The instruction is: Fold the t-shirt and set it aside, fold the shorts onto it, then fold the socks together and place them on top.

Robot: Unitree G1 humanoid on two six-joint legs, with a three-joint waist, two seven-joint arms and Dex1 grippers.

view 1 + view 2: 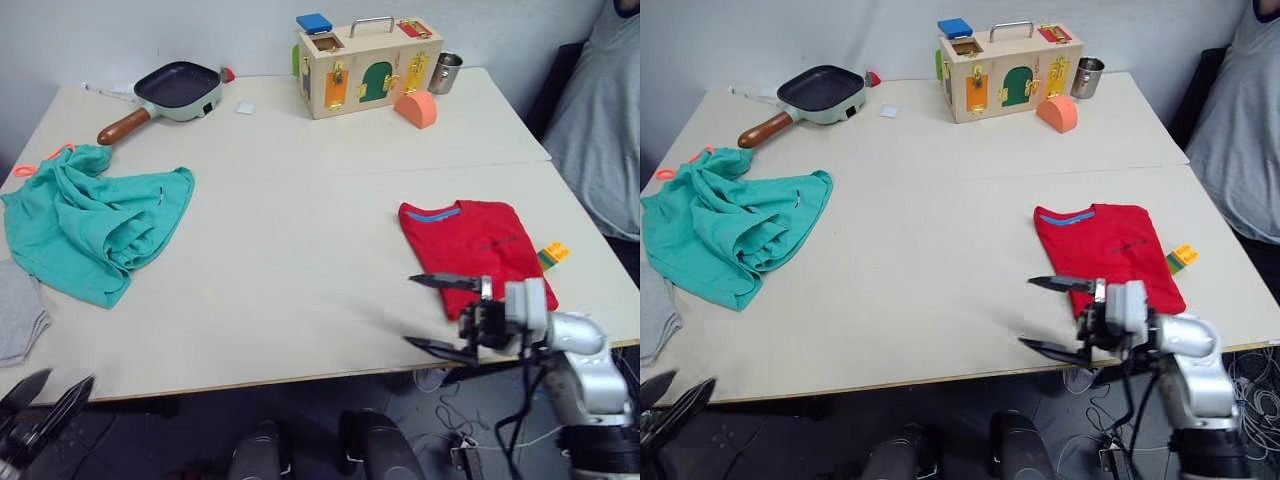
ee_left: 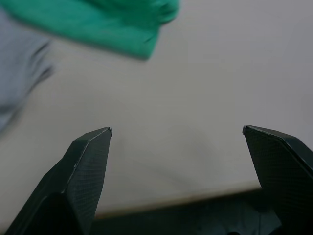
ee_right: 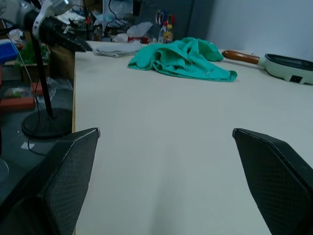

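The red t-shirt (image 1: 472, 248) lies folded into a small rectangle on the table's right side, its blue neckband facing the far edge. My right gripper (image 1: 438, 314) hovers open at the table's front edge, just left of the shirt's near corner, empty. The teal-green shorts (image 1: 92, 221) lie crumpled at the left, with an orange drawstring loop (image 1: 40, 160) beside them. A light grey sock (image 1: 18, 313) rests at the left edge, in front of the shorts. My left gripper (image 1: 42, 403) is open and empty, low by the table's front left corner; its wrist view shows the shorts (image 2: 102, 22) and the sock (image 2: 19, 73).
At the back stand a frying pan (image 1: 170, 92), a wooden latch box (image 1: 365, 65), an orange block (image 1: 417, 108) and a metal cup (image 1: 445, 73). A small toy brick (image 1: 553, 254) lies right of the shirt. A person sits at the far right (image 1: 600, 120).
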